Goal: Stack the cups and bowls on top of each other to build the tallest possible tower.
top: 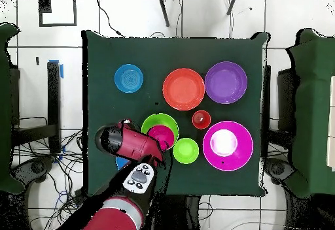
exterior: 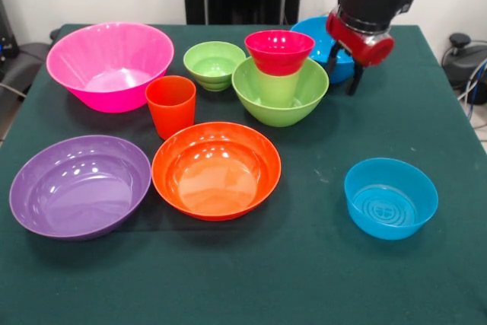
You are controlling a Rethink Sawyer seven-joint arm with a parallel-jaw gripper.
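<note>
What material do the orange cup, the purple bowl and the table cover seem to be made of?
Orange cup: probably plastic, glossy; its wall looks smooth with faint highlights.
Purple bowl: likely the same glossy plastic; bright reflections sit inside it.
Table cover: seemingly dark green cloth, matte; it shows no reflections.

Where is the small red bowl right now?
In the front view, the red bowl sits on the lime cup inside the medium green bowl, right of centre, near the gripper.

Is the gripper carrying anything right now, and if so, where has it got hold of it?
The gripper hangs over the far blue bowl, beside the tower. Whether it grips that bowl's rim or holds nothing cannot be told.
</note>
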